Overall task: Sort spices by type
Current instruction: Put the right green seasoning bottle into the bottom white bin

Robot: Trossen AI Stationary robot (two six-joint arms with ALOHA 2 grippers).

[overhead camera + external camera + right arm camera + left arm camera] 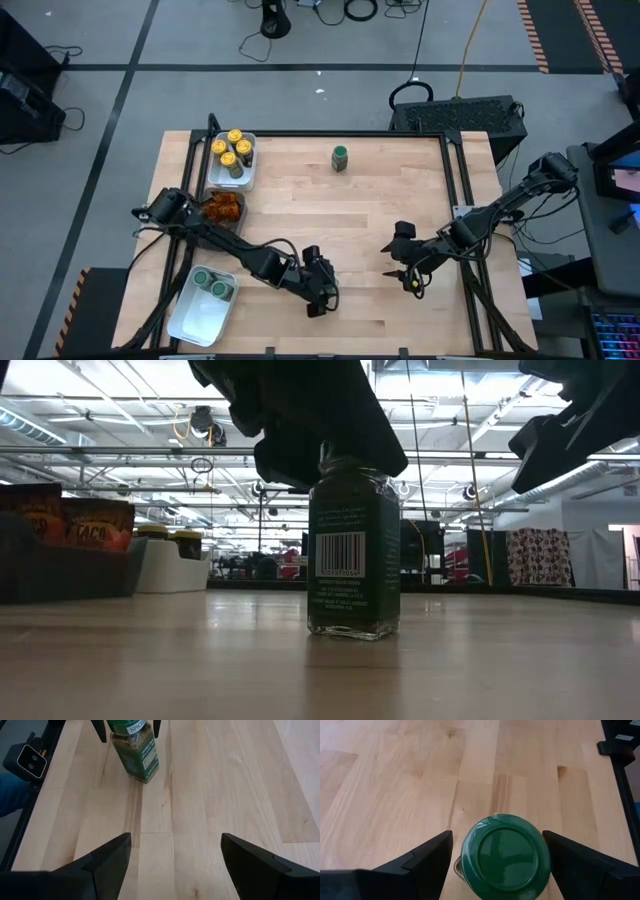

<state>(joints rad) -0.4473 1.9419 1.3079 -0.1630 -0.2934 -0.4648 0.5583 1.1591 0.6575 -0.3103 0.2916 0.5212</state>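
The left gripper [497,865] stands spread around a green-lidded glass spice jar [134,750] labelled "SPIC…", fingers not touching it, while the right gripper [175,860] hangs open at lower centre-right of the overhead view.

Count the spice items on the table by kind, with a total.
Yellow-lidded jars: 4, all in one white tray.
Green-lidded jars: 4, two in the other white tray, two on the table.
Orange-brown packets: at least 2, piled together so the exact count is unclear.
Total: at least 10.
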